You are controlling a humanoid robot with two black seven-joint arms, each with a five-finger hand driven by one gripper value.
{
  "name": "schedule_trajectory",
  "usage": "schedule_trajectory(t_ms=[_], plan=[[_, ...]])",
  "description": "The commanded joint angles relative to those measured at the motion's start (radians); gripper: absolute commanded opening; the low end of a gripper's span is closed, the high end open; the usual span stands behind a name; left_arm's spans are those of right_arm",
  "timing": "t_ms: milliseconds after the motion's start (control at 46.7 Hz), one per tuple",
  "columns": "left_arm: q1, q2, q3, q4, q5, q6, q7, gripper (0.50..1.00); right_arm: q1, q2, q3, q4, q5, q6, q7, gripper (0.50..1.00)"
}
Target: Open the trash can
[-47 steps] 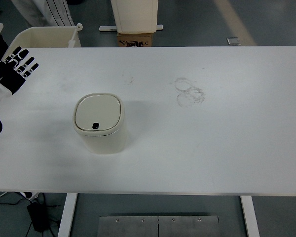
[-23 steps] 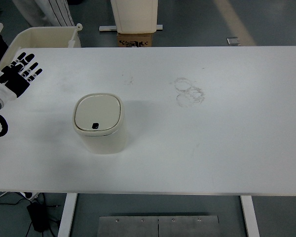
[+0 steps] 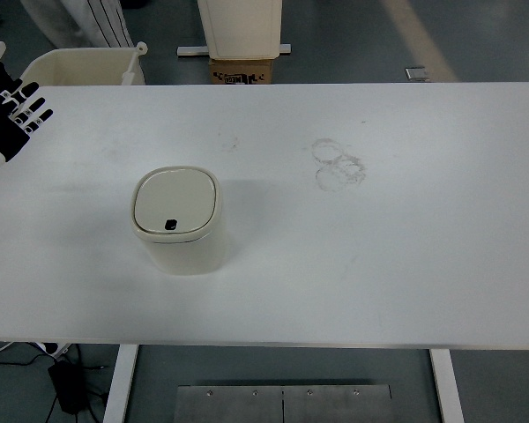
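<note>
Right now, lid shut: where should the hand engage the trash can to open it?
Judging by shape, press the small dark button at the near edge of the trash can lid, coming straight down from above. The lid is flat and flush, with no lip showing. The left hand is open.

A lab: bare white table (image 3: pixel 406 264) on grey floor (image 3: pixel 494 40).

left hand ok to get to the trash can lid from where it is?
Probably yes. The left hand is open at the table's far-left edge, well apart from the trash can. Only bare table lies between them, and the closed lid faces up unobstructed.
</note>
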Motion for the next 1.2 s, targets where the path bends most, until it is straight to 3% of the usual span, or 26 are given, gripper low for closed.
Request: schedule_trajectory(t_ms=[0, 193, 471, 771, 942, 1178], plan=[[-0.023, 0.008, 0.002, -0.001, 0.01, 0.0, 0.023, 1.0, 0.0, 0.0, 0.0, 0.0, 0.0, 0.0, 0.0, 0.991], [-0.126, 0.04, 0.046, -0.024, 0.1, -0.002, 0.1, 1.0, 0.002, 0.0, 0.002, 0.003, -0.004, 0.001, 0.0, 0.991], [-0.227, 0.163, 0.215, -0.297, 0.165, -0.002, 0.108, 1.0, 0.0, 0.0, 0.0, -0.002, 0.0, 0.0, 0.0, 0.991], [-0.374, 0.189, 0.371, -0.343, 0.169, -0.017, 0.126, 1.0, 0.002, 0.0, 0.0, 0.0, -0.001, 0.0, 0.0, 0.991], [-0.465, 0.187, 0.454, -0.373, 0.29, -0.068, 0.147, 1.0, 0.002, 0.0, 0.002, 0.0, -0.001, 0.0, 0.0, 0.991], [-0.607, 0.184, 0.552, -0.455, 0.475, -0.196, 0.181, 1.0, 0.003, 0.0, 0.002, 0.0, -0.001, 0.0, 0.0, 0.993]])
